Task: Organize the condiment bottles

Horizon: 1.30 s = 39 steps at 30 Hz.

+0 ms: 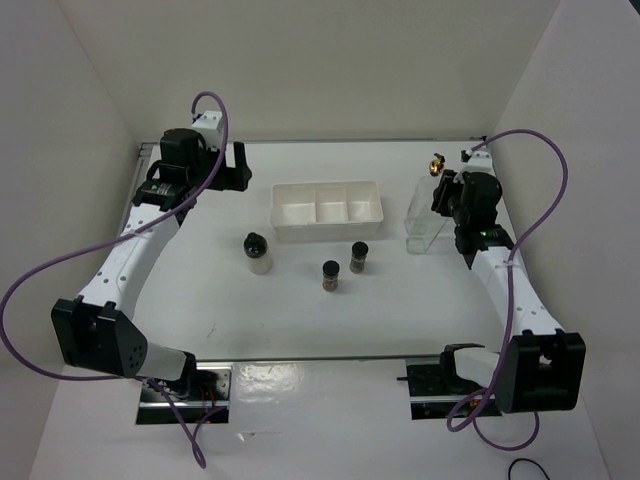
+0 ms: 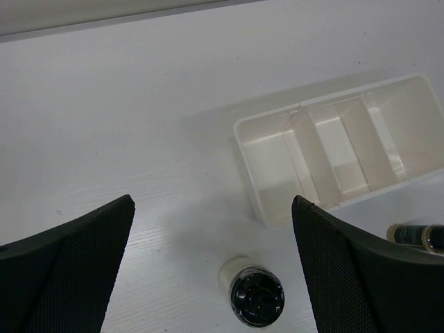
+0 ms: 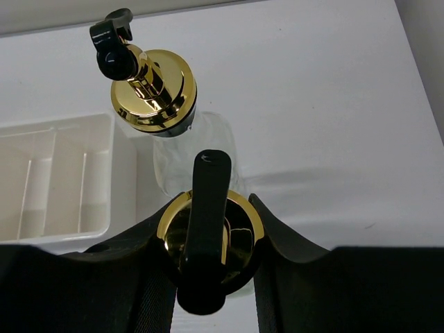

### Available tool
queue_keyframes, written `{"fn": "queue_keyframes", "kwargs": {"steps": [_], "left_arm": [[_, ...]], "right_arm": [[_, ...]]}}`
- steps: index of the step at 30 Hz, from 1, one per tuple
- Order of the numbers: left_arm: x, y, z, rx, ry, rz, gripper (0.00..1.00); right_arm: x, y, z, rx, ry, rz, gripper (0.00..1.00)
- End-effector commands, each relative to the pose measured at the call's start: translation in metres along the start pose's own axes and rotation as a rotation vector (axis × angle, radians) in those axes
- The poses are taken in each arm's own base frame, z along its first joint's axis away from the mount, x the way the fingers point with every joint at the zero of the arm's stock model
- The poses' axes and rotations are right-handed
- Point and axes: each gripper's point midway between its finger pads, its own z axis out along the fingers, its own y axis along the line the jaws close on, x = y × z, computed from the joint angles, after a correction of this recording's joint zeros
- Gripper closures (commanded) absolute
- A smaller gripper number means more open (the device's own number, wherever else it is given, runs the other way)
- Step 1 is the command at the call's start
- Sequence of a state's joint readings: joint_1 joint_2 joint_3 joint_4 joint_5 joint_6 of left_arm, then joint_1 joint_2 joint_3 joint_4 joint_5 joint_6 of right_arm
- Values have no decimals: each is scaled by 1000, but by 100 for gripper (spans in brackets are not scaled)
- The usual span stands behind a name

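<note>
Nearest the near edge of the tabletop (image 1: 300, 320) stands the nearer dark jar (image 1: 331, 275), upright, with a black cap and brownish contents. The farther dark jar (image 1: 359, 257), of like build, stands just beyond it to the right, apart from it. The whitish jar (image 1: 258, 250) stands upright left of both. It has a pale body and a black cap, and it is close to the front wall of the tray (image 1: 290, 228) without clearly touching it. The tray is white and rectangular, with three compartments, and lies across mid-tabletop.

Toward the right edge, the right end effector (image 3: 210, 236) is clenched on the gold cap of the near glass bottle (image 3: 243, 222), whose black spout lies between the fingers. The far glass bottle (image 3: 156, 94) stands just behind it. It is clear and square, with a gold cap and a black-tipped spout, and it is upright.

Near the far left corner, the left end effector (image 1: 235, 165) is released and grasps nothing.
</note>
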<state>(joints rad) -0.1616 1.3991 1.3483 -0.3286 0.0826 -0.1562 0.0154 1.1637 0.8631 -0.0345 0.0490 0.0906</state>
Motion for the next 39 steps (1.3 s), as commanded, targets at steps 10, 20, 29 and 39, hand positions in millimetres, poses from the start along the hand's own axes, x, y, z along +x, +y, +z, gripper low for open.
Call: {"fn": "queue_keyframes", "kwargs": {"steps": [10, 20, 29, 39], "left_arm": [[-31, -3, -6, 7, -87, 32, 0], [-24, -7, -14, 26, -86, 23, 0], [-24, -8, -22, 27, -96, 24, 0], [-27, -9, -27, 29, -114, 17, 0]], "right_arm": [[-45, 27, -35, -58, -89, -12, 100], [-82, 50, -69, -89, -190, 4, 100], [-121, 70, -92, -188, -262, 6, 100], [-147, 105, -94, -300, -287, -17, 100]]}}
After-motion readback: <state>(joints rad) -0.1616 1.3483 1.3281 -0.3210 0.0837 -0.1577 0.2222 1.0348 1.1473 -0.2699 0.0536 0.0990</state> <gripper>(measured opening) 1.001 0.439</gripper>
